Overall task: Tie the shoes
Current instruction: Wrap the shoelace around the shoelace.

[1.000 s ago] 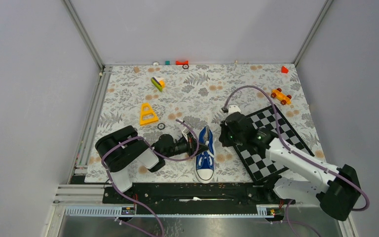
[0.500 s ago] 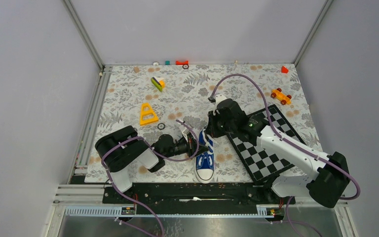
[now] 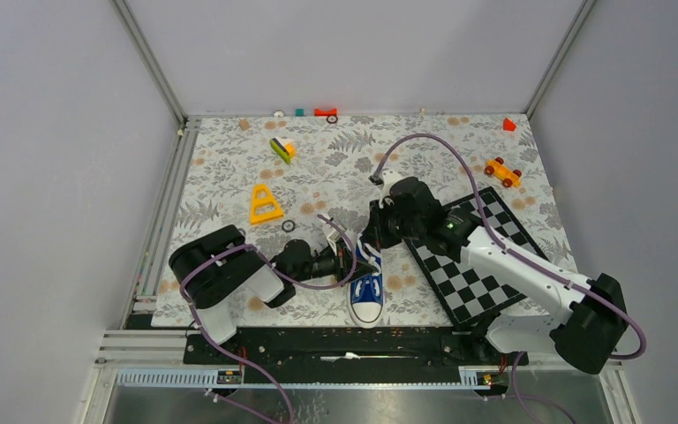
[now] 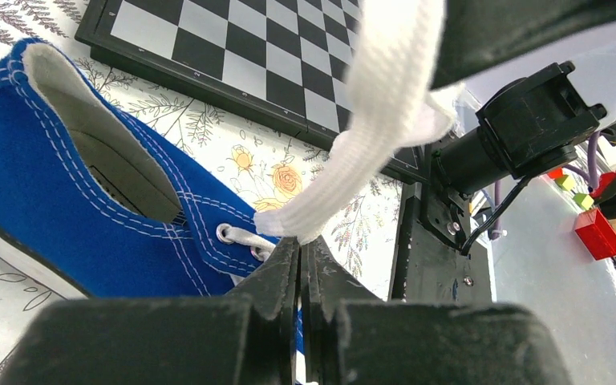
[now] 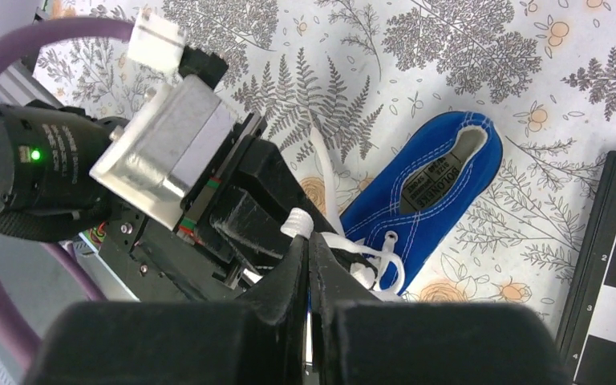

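The sneaker [image 3: 367, 290] lies on the flowered table cover [image 3: 229, 168] near the front edge, between the two arms. Its white toe cap points toward the arm bases and its heel points away. The left gripper [image 4: 299, 242] reaches in from the sneaker's left side at the eyelets, its jaws pressed tightly together. The loose end of a white lace [image 4: 385, 96] sits right at its tips, and I cannot tell whether it is pinched there. Just beyond, over the heel end of the shoe, the right gripper [image 5: 309, 241] is clenched on the lace, with a white lump of it showing at its tips. A chessboard [image 3: 459, 284] lies to the right of the sneaker, under the right arm. Farther back are a yellow triangle [image 3: 265, 205] on the left and an orange toy car [image 3: 502, 171] on the right. A red block [image 3: 325, 112] lies at the far edge.
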Robot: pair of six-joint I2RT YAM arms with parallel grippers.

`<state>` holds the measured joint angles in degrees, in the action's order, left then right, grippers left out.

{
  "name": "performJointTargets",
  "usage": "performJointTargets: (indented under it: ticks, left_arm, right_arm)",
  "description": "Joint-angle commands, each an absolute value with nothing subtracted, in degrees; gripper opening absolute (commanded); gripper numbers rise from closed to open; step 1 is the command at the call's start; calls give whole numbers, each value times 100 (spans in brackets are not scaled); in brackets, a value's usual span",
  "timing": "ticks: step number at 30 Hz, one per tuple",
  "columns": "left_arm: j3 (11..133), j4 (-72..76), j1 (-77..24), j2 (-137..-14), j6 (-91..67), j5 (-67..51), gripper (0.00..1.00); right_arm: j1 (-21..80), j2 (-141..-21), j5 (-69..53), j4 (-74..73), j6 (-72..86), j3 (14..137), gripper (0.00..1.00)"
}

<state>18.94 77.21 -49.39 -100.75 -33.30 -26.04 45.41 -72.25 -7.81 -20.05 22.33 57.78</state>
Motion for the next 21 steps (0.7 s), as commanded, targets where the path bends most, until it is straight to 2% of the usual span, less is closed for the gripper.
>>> performJointTargets:
  ticks: [1,21]
  left_arm:
    - [2076,7963,-4931,-9873,-3286,-2837,0]
    - [2022,8070,-4721,-9870,-3331,-2625,0]
  right_arm:
    - [4619,-6723,-1050,-1847,2272,5526,0]
    - [4929,-5251,-1125,-2617,2486,4723,0]
